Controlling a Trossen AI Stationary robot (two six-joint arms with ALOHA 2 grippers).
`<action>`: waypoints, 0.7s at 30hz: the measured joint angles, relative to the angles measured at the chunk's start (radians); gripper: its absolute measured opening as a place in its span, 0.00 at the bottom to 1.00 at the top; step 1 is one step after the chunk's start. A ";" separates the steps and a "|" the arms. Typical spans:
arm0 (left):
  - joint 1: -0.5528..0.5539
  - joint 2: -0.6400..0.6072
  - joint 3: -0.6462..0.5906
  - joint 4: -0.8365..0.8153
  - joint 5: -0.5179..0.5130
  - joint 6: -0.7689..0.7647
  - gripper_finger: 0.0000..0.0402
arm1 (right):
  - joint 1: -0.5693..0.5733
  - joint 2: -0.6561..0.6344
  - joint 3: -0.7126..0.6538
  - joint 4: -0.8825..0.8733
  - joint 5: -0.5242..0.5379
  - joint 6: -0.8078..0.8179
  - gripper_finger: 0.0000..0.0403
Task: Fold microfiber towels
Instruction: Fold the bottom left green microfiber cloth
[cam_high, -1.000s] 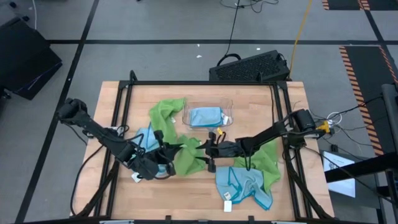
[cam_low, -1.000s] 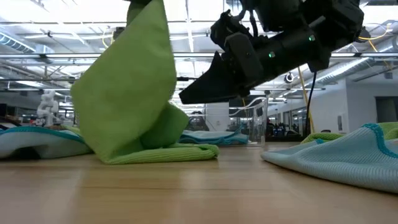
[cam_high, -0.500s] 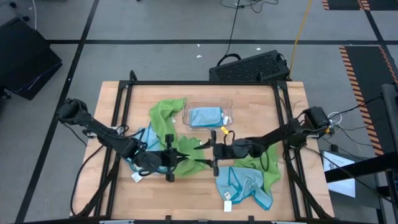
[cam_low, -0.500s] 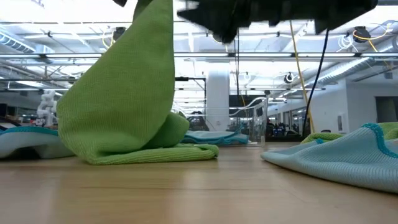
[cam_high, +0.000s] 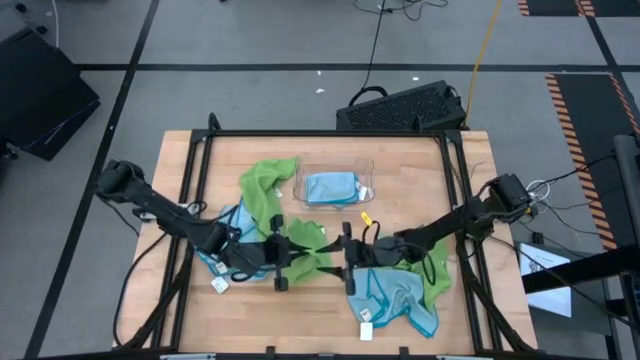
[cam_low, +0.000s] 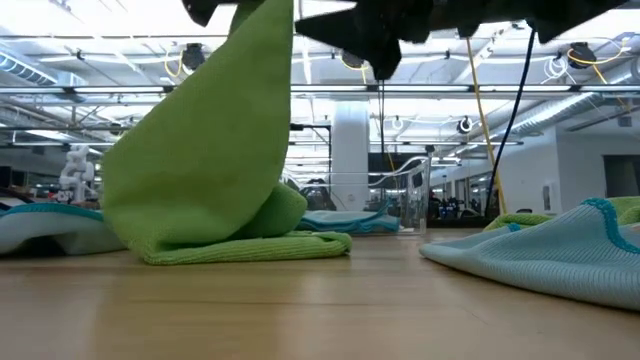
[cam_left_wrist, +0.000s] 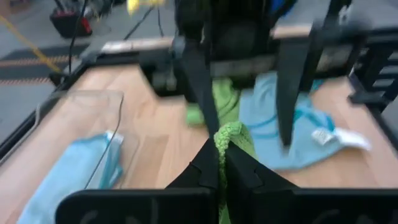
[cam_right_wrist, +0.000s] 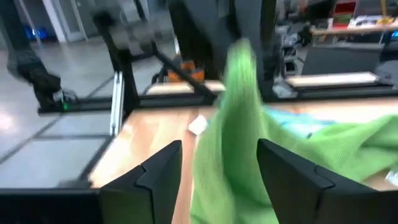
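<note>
Towels of soft, looped microfiber lie scattered over a pale wooden worktop (cam_high: 400, 160) framed by black rails. Near its middle the left end effector (cam_high: 281, 268) is clenched on a corner of a lime green towel (cam_low: 215, 150), pinching the cloth between its dark fingers (cam_left_wrist: 202, 171). Seen from worktop height, that towel hangs from the grip as a broad, tapering sheet, its lower part folded flat on the wood with a rounded bulge just behind.

The right end effector (cam_high: 347, 268) hovers just to the right of the left one, its two dark fingers (cam_right_wrist: 160, 174) spread apart with the hanging green cloth standing before the gap; whether they touch it cannot be told.

A second green towel (cam_high: 268, 185) lies crumpled at the far left of the worktop, running toward the lifted one. A light blue towel (cam_high: 228, 222) with a white tag (cam_high: 219, 285) peeks out beneath the left arm.

On the near right, another light blue towel (cam_high: 395, 298) with a darker stitched edge and a small white tag (cam_high: 366, 322) rests rumpled on top of a further green towel (cam_high: 436, 270).

At the far middle sits a clear plastic tray (cam_high: 300, 190), straight-walled, holding a neatly folded light blue towel (cam_high: 331, 187).
</note>
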 joint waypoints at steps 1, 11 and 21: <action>-0.002 0.009 0.000 0.029 0.000 0.017 0.01 | 0.005 0.017 -0.001 0.012 0.000 -0.002 0.48; -0.013 0.049 0.001 0.198 -0.033 0.075 0.05 | 0.057 0.137 0.000 0.128 -0.130 0.006 0.25; -0.100 0.049 0.001 0.255 -0.363 0.155 0.06 | 0.135 0.125 -0.001 0.072 -0.138 -0.001 0.01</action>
